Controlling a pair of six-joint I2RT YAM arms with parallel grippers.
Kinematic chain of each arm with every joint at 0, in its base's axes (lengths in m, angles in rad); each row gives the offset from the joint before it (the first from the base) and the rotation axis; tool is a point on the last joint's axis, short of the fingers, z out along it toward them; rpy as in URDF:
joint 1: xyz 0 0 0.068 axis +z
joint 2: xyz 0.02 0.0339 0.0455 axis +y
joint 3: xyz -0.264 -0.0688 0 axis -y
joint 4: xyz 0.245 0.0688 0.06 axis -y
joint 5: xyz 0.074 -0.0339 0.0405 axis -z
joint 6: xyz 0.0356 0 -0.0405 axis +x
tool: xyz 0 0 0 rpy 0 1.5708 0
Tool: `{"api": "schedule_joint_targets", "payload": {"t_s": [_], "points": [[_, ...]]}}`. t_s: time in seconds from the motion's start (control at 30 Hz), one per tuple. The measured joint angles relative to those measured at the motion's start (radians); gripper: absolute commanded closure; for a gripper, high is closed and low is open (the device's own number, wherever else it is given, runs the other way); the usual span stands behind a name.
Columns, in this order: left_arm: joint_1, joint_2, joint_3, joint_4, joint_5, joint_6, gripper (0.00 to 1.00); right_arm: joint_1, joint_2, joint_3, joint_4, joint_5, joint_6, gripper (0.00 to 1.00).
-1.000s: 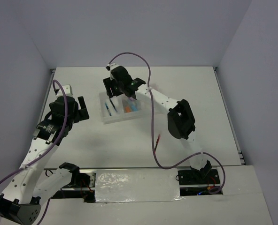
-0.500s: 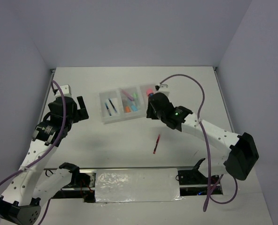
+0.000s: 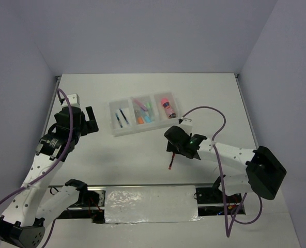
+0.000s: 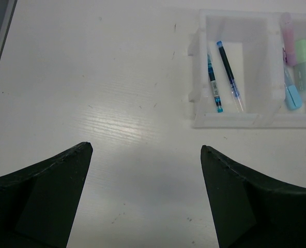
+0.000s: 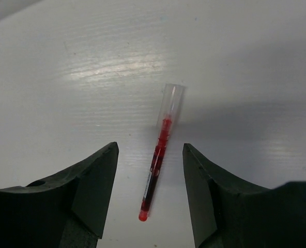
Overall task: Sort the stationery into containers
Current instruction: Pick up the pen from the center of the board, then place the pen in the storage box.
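Overhead view of table point(image 3: 117, 155), left wrist facing tray point(image 4: 235, 120), right wrist close above red pen point(image 5: 161, 150)

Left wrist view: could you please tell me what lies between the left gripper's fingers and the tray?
Only bare table lies between the left gripper and the tray, as the left wrist view shows.

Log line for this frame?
right gripper open over red pen on table | left gripper open, empty, near tray | red pen unsorted

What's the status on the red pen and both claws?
Left claw open, empty. Right claw open, over red pen on table. Nothing blocking it.
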Motion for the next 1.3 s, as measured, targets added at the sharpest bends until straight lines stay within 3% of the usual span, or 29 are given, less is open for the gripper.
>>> {"api": "schedule_joint_targets", "payload": {"t_s": [0.23, 0.27, 0.33, 0.4, 0.6, 0.73, 1.03, 1.2, 1.3], "points": [[0.0, 0.0, 0.0, 0.002, 0.002, 0.0, 0.01, 0.028, 0.165, 0.007, -0.018, 0.021, 0.055, 0.56], [0.0, 0.0, 0.0, 0.002, 0.003, 0.0, 0.01, 0.036, 0.179, 0.008, -0.024, 0.024, 0.063, 0.67], [0.0, 0.0, 0.0, 0.002, 0.004, 0.0, 0.01, 0.051, 0.192, 0.014, -0.027, 0.039, 0.074, 0.77], [0.0, 0.0, 0.0, 0.002, 0.004, 0.0, 0.01, 0.059, 0.195, 0.015, -0.026, 0.039, 0.079, 0.99], [0.0, 0.0, 0.0, 0.002, 0.004, 0.0, 0.01, 0.063, 0.188, 0.015, 0.011, 0.006, 0.039, 1.0], [0.0, 0.0, 0.0, 0.002, 0.003, 0.0, 0.01, 0.072, 0.177, 0.056, 0.084, -0.088, -0.139, 1.0], [0.0, -0.009, 0.0, 0.002, -0.005, 0.0, 0.01, 0.069, 0.404, 0.599, 0.229, -0.25, -0.597, 0.99], [0.0, 0.001, 0.0, 0.001, -0.006, 0.0, 0.01, 0.06, 0.616, 0.925, 0.181, -0.271, -0.717, 0.95], [0.0, 0.002, 0.0, 0.0, -0.01, 0.0, 0.01, 0.051, 0.686, 1.023, 0.161, -0.275, -0.767, 0.92]]}}
